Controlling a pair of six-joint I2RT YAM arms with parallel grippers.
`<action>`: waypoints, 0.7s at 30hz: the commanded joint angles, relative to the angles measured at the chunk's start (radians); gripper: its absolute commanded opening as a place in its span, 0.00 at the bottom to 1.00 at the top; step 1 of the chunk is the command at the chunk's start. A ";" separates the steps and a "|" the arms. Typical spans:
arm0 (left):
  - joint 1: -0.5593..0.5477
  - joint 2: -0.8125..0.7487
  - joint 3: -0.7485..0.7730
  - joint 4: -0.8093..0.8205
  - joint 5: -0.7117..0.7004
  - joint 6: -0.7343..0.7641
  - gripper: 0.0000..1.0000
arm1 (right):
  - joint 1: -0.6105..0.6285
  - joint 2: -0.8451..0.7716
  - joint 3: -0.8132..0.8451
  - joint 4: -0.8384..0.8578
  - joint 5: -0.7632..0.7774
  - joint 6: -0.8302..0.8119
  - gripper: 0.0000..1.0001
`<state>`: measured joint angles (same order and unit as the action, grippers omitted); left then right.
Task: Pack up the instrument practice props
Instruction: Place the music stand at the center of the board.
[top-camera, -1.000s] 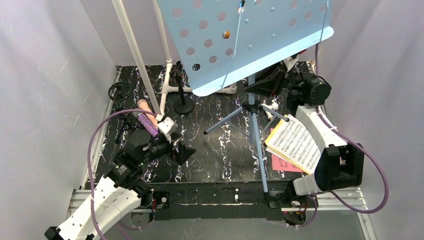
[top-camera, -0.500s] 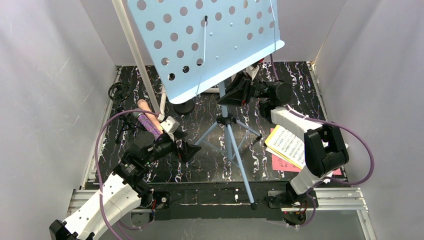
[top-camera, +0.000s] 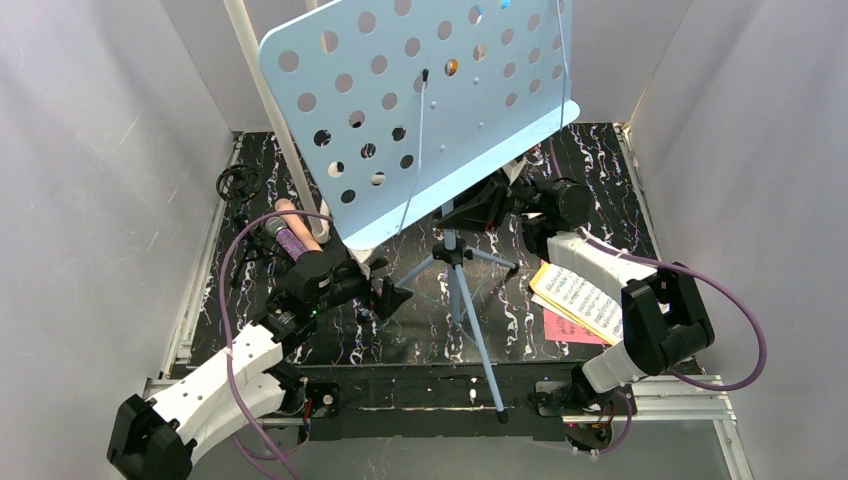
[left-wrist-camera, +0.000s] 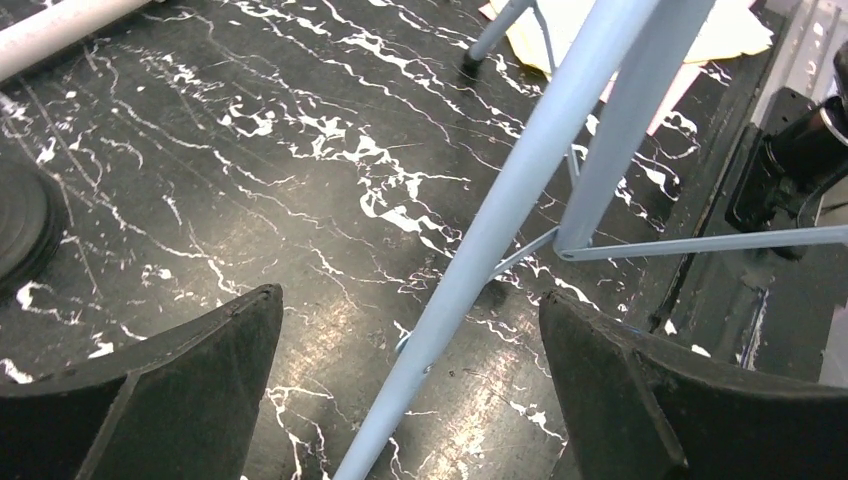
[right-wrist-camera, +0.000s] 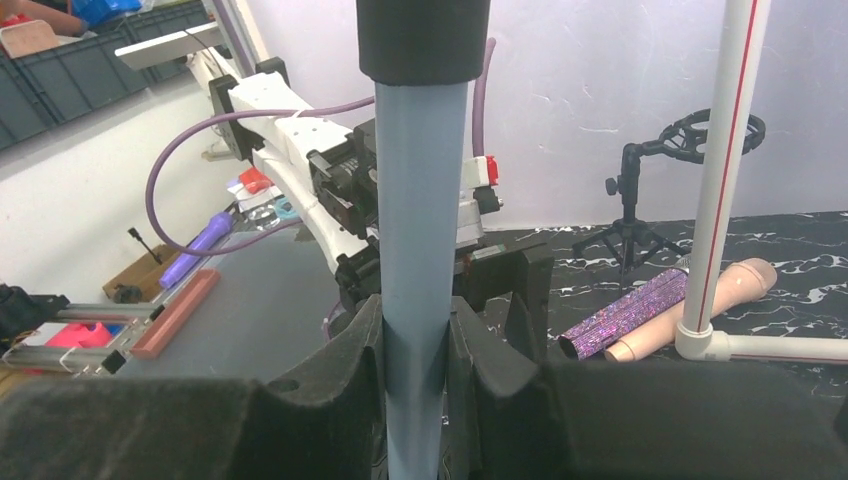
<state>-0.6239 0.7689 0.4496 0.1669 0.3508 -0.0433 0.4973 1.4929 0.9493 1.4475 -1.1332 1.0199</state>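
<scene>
- The light-blue music rack (top-camera: 470, 110) stands tilted over the middle of the table (top-camera: 560, 160). Its perforated desk is high at the far side and its tripod feet are spread toward the near edge.
- The right gripper (right-wrist-camera: 412, 325) is pinched on the pole (right-wrist-camera: 412, 200) just under the black collar. In the right wrist view the pole runs straight up between the two pads. This arm carries the rack.
- The left gripper (left-wrist-camera: 408, 300) is spread wide and holds nothing. One tripod leg (left-wrist-camera: 510, 215) crosses the gap between its fingers without touching either.
- The leg's long axis runs on a slant, from near-left to far-right across the opening. From above, the left gripper (top-camera: 385, 293) sits just left of the legs and low, so it is the arm nearer the feet. I judge that a grasp here calls for closing across that slanted leg.
- Both microphones lie at the far left beside the white pipe frame (top-camera: 270, 100), the pink microphone (top-camera: 288, 210) next to the purple microphone (top-camera: 292, 242). The sheet-music pages (top-camera: 585, 298) lie flat at the near right. None of these is packed yet.
- A second ago the rack stood well to the right, with its pole left of the pages. It now stands at the centre, the desk has swung left, and the right forearm covers more of the pages.
- The left gripper has come in from the left to meet the legs, and its fingers are as wide as they were.
</scene>
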 joint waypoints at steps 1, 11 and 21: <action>-0.010 0.036 0.011 0.122 0.107 0.080 1.00 | 0.003 -0.036 0.033 0.342 0.025 -0.098 0.01; -0.028 0.220 0.099 0.123 0.141 0.097 0.63 | 0.007 -0.013 0.104 0.341 -0.008 -0.088 0.01; -0.029 0.203 0.138 0.117 0.000 0.186 0.00 | 0.009 0.010 0.117 0.335 -0.026 -0.094 0.01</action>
<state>-0.6746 1.0073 0.5270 0.2535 0.4736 0.1810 0.4969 1.5295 1.0058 1.4464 -1.1896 0.9630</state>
